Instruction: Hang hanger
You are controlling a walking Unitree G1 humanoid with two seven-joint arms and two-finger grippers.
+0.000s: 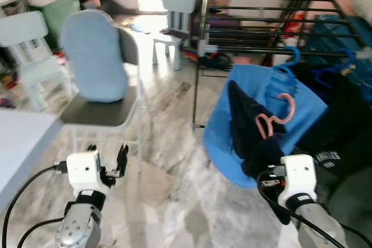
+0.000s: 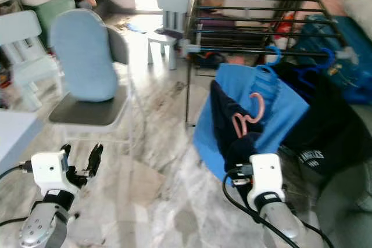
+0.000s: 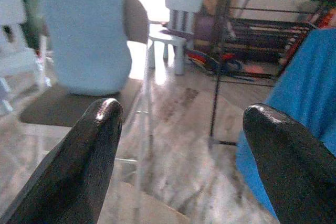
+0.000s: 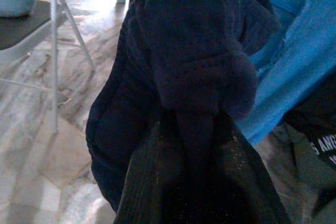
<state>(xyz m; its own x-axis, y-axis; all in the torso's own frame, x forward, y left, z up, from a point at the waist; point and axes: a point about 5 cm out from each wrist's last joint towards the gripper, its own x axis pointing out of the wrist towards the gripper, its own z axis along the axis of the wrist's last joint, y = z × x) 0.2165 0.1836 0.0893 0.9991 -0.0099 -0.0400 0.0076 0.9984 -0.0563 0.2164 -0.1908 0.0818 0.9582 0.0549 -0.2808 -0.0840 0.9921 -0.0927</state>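
A pink hanger (image 1: 278, 117) sits in a dark navy garment (image 1: 247, 126), held up in front of a black drying rack (image 1: 256, 4). My right gripper (image 4: 194, 150) is shut on the bunched navy cloth from below, and the cloth hides its fingertips. Behind it, a blue garment (image 1: 308, 105) hangs from the rack on a blue hanger (image 1: 289, 59). My left gripper (image 1: 107, 156) is low on the left above the marble floor, open with nothing between its fingers (image 3: 100, 145).
A grey folding chair with a light blue cushion (image 1: 96, 56) stands ahead on the left. Small white chairs (image 1: 177, 4) stand further back. A pale table corner (image 1: 23, 137) is at my left. A black garment (image 1: 337, 126) hangs on the right.
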